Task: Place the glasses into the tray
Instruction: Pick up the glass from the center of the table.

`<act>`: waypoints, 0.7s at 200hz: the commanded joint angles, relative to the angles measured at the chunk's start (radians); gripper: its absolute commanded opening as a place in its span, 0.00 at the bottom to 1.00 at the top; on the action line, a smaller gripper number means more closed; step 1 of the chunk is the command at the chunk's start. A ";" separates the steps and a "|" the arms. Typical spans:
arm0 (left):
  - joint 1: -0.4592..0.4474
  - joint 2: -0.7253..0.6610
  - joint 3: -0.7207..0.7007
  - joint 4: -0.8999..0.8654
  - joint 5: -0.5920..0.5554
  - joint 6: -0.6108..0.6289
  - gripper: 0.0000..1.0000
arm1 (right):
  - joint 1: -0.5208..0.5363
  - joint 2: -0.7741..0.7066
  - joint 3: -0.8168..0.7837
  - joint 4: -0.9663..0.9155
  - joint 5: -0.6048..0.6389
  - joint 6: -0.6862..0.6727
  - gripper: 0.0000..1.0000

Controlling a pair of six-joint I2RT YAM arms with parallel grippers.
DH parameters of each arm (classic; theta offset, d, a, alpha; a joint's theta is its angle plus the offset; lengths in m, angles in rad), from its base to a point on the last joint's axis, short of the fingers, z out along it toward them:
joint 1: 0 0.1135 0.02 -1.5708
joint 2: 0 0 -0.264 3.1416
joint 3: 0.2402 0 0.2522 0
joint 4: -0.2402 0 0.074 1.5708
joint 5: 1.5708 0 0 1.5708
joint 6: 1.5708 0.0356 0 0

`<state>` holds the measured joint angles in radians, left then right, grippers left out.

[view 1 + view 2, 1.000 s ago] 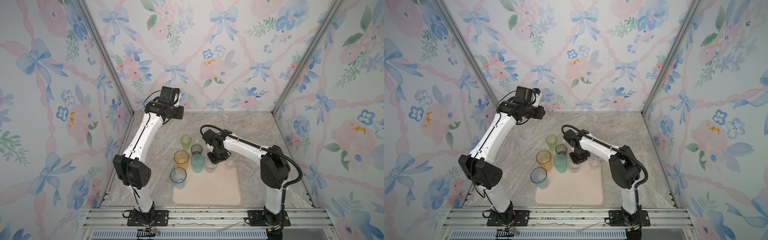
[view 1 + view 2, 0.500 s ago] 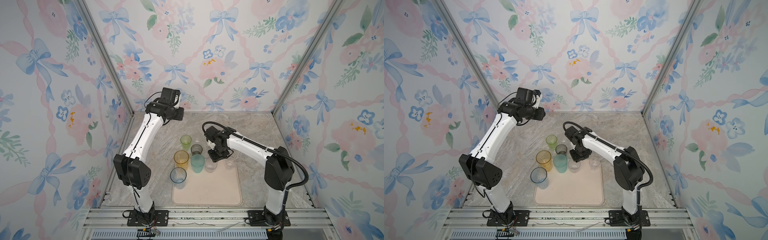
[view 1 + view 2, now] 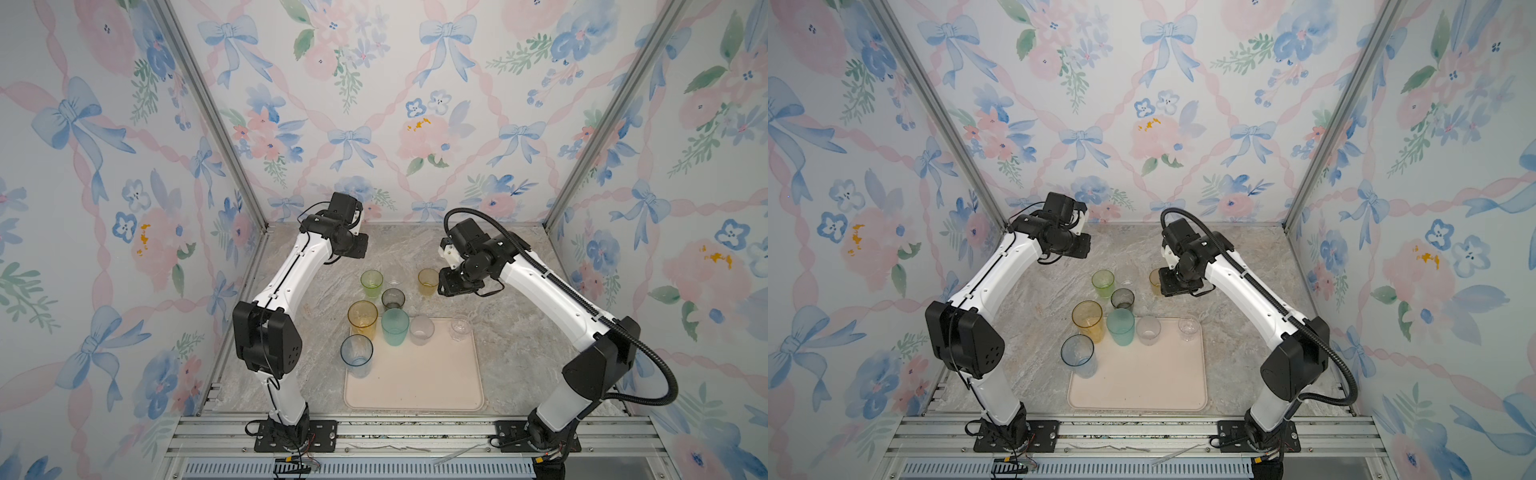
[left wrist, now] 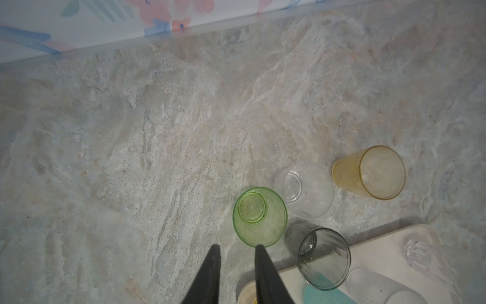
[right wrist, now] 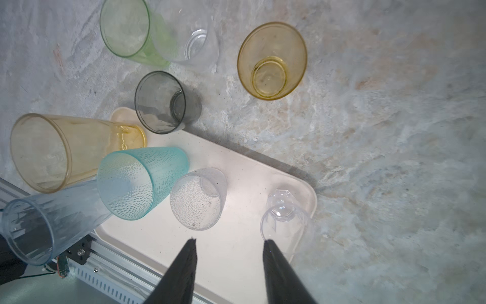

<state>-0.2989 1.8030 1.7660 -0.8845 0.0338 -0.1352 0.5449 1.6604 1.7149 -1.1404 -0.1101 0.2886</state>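
Tray: we see the tray (image 3: 415,374) lying flat on the marble table (image 3: 519,340), at the near edge between the two arm bases, with most of its floor bare.
Already in the tray: five glasses, as far as we can judge. The tall amber glass (image 3: 363,320), the teal glass (image 3: 395,328), the frosted white glass (image 3: 422,330) and a small clear glass (image 3: 460,328) stand along the far rim, and the pale blue glass (image 3: 356,355) stands at the left rim. The tall amber one stands right at the corner, so we are less sure of it.
Left on the table: four glasses. The lime green glass (image 3: 371,282) has the second small clear glass (image 4: 305,190) just beside it, the smoky grey glass (image 3: 393,298) is just outside the far rim, and the short amber glass (image 3: 428,281) stands apart.
Left gripper (image 4: 238,247): its fingers are a little apart with nothing between them, above the far part of the table. The lime green glass is nearest to it.
Right gripper (image 5: 231,240): its fingers are wider apart and empty, and in both top views it is beside the short amber glass.
Progress: we judge the task a little past halfway.
Remaining: four pick-ups are left, and the tray's bare near half looks roomy enough for all of them.
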 commanded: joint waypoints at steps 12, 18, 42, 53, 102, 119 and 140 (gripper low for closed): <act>0.005 -0.008 -0.086 -0.010 0.015 -0.007 0.28 | -0.062 -0.041 0.018 -0.021 -0.024 0.006 0.45; 0.005 -0.006 -0.096 -0.010 0.016 -0.009 0.28 | -0.068 -0.042 0.018 -0.018 -0.025 0.006 0.45; 0.003 0.004 -0.115 -0.010 0.024 -0.014 0.32 | -0.086 -0.039 0.017 0.002 -0.037 0.006 0.46; 0.004 0.012 -0.119 -0.008 0.031 -0.015 0.35 | -0.093 -0.036 0.017 0.011 -0.045 0.007 0.46; 0.004 0.083 -0.104 -0.007 0.043 -0.018 0.36 | -0.128 -0.037 0.011 0.033 -0.066 0.002 0.46; 0.003 0.116 -0.083 -0.007 0.040 -0.019 0.36 | -0.140 -0.040 0.008 0.036 -0.069 -0.001 0.46; 0.003 0.154 -0.054 -0.007 0.041 -0.015 0.35 | -0.154 -0.044 0.004 0.034 -0.074 -0.006 0.46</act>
<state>-0.2989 1.9152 1.6695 -0.8871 0.0608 -0.1432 0.4103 1.6215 1.7149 -1.1069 -0.1661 0.2878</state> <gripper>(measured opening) 0.356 0.455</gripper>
